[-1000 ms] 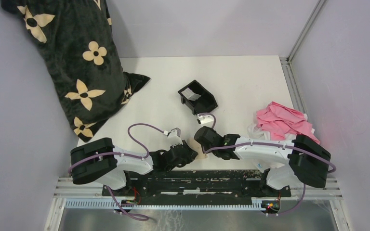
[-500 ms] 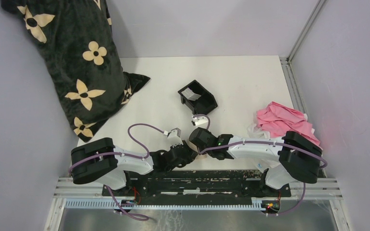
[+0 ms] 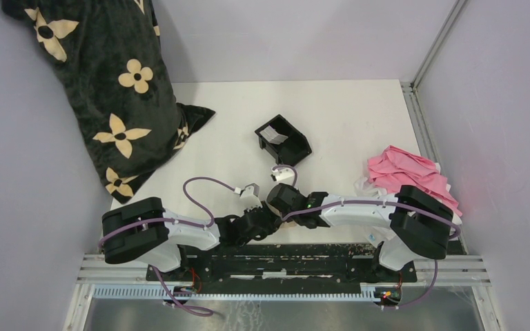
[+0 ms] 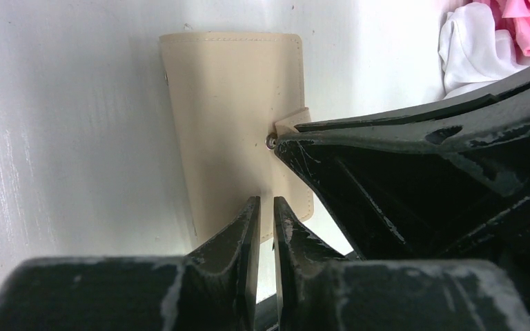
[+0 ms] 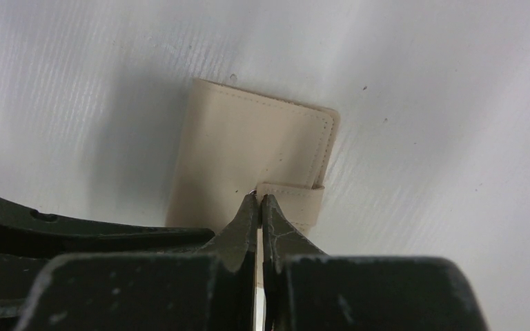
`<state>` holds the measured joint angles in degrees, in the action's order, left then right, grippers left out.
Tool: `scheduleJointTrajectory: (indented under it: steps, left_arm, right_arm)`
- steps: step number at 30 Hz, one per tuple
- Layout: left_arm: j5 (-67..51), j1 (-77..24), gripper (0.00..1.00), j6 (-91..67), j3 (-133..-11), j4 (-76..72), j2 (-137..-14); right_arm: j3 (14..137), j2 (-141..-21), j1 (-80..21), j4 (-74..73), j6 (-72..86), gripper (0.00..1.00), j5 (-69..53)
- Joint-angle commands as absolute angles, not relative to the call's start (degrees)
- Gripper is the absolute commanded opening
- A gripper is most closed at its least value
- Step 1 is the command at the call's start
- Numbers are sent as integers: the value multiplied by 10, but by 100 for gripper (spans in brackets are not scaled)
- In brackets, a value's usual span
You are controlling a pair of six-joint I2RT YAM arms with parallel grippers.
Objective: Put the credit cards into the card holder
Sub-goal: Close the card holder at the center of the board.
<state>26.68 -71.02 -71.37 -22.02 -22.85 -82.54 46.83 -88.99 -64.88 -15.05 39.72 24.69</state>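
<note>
The tan card holder (image 4: 231, 117) lies shut and flat on the white table, at its near edge between the two arms; in the top view the grippers hide it. My left gripper (image 4: 266, 203) rests over its near edge, jaws a narrow gap apart with nothing between them. My right gripper (image 5: 259, 198) is shut, its tips against the end of the snap tab (image 5: 293, 196) by the metal snap. One pale grey-white credit card (image 3: 273, 132) lies in the black tray (image 3: 291, 147) farther back. No other credit card shows.
A black cushion with beige flowers (image 3: 110, 89) fills the back left. A pink and white cloth (image 3: 407, 176) lies at the right edge, close to the right arm. The metal rail (image 3: 283, 276) runs along the near edge under the arm bases.
My right arm has swung left and brought its shut gripper over the card holder, up against the left gripper. The left arm has stayed still.
</note>
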Motion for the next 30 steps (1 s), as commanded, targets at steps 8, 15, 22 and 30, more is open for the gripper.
scheduleJointTrajectory:
  steps: [8, 15, 22, 30]
  left_arm:
    - [272, -718, 20, -728, -219, -196, -842]
    - [272, -720, 20, -729, -220, -199, -844]
    - [271, -720, 20, -729, -221, -201, -848]
    - [270, -721, 20, -730, -220, -203, -849]
  right_arm:
    - [497, -913, -653, -133, 400, 1, 265]
    - [492, -900, -654, -154, 399, 1, 291]
    - [499, -897, -659, -178, 394, 1, 311]
    - [515, -914, -673, -202, 392, 2, 329]
